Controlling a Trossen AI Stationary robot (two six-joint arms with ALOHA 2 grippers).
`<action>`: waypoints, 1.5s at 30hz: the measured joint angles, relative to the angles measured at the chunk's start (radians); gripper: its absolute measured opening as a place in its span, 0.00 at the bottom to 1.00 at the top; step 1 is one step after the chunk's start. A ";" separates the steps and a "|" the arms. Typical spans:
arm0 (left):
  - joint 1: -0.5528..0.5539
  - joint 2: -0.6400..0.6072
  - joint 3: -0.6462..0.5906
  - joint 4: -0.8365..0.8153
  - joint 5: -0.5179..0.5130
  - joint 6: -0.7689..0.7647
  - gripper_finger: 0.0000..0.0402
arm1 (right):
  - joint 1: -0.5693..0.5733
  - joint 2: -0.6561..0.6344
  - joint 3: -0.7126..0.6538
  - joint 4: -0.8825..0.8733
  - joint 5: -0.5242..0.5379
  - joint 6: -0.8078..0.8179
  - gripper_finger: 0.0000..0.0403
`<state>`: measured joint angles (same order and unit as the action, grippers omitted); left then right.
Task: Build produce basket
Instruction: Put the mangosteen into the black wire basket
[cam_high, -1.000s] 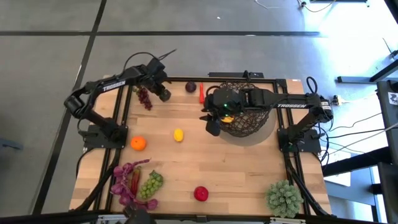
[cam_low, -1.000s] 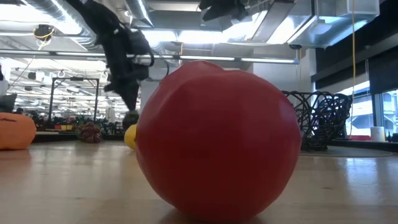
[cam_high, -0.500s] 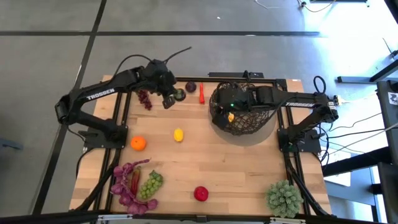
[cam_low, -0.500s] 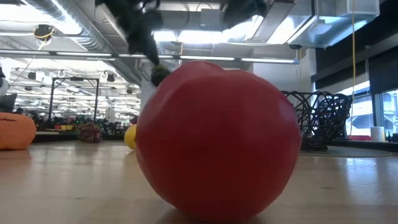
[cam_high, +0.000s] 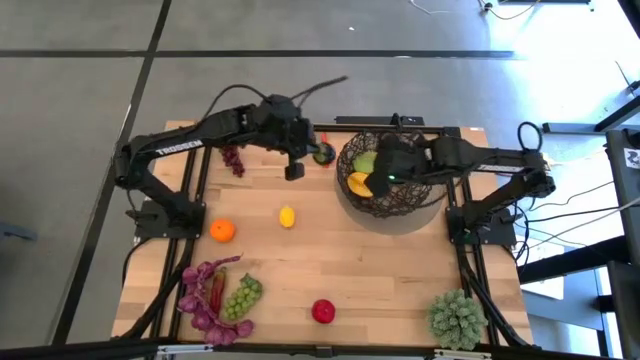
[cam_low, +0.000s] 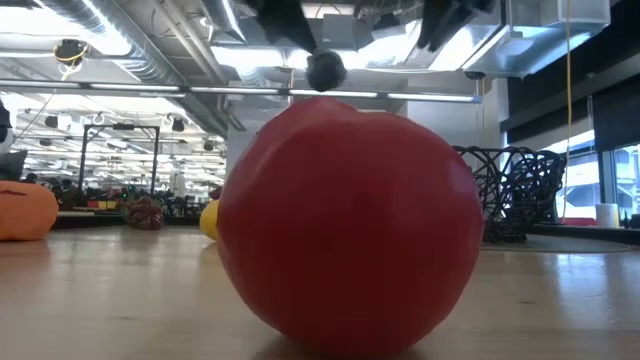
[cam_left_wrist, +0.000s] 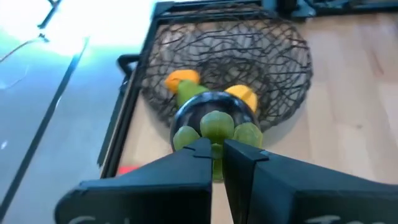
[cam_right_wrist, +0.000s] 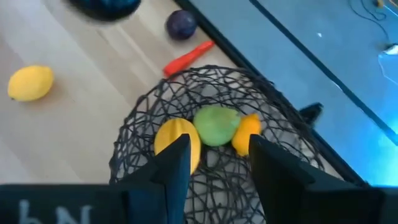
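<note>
Fingers of the left gripper (cam_left_wrist: 214, 149) are clamped on the green cap of a round dark fruit (cam_left_wrist: 214, 127), just at nine o'clock of the round dark open-weave wire basket (cam_high: 400, 205). The right gripper (cam_right_wrist: 214, 152) hovers partly spread and empty over that basket, which sits at two o'clock on the table and holds two yellow fruits (cam_right_wrist: 177, 138) and a green apple (cam_right_wrist: 216, 124).

The right claw (cam_high: 378, 184) hangs over the basket (cam_high: 420, 197), crowding its mouth. The tabletop (cam_high: 330, 250) between the lemon (cam_high: 287, 216) and basket lies bare.
</note>
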<state>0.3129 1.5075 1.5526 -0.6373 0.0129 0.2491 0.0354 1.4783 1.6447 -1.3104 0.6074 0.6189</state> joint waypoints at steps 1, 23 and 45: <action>-0.009 0.019 0.015 0.002 0.006 0.010 0.00 | 0.006 -0.017 0.000 -0.013 0.006 0.023 0.39; -0.132 0.418 0.186 0.146 0.168 0.129 0.00 | 0.055 -0.107 0.001 -0.058 0.028 0.111 0.39; -0.127 0.614 0.185 0.258 0.158 0.156 0.00 | 0.055 -0.107 0.001 -0.056 0.029 0.114 0.39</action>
<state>0.1857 2.1211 1.7374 -0.3794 0.1706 0.4049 0.0906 1.3712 1.6455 -1.3665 0.6369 0.7326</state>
